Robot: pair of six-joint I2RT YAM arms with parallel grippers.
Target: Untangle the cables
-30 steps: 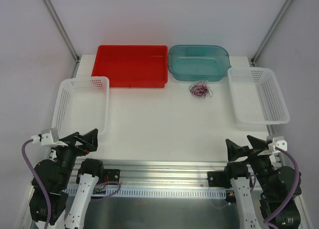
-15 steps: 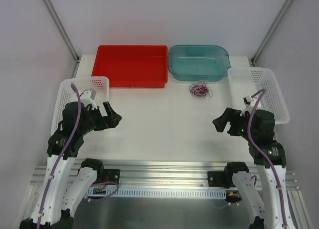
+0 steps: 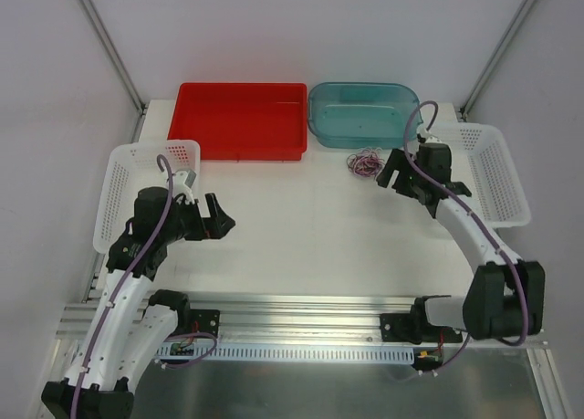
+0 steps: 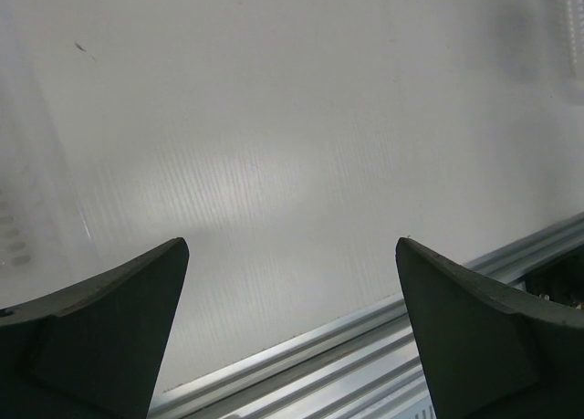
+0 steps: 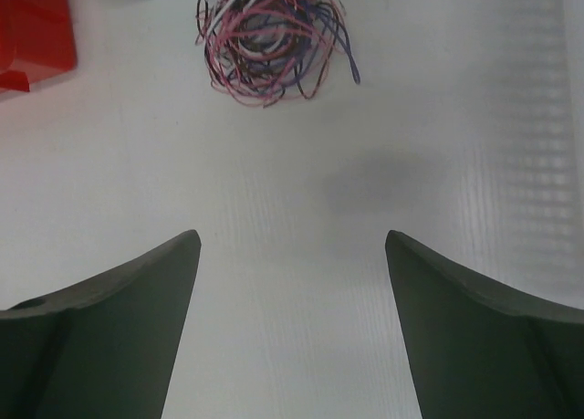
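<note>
Curling in thin pink, white and purple loops, the cables lie on the ribbed table; right gripper and left gripper gape empty.

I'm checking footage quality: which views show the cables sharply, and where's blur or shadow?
Right wrist: cables sharp, soft grey shadow on the table near them; left wrist: hazy, white basket edge blurred; top external: evenly lit, cables tiny.
</note>
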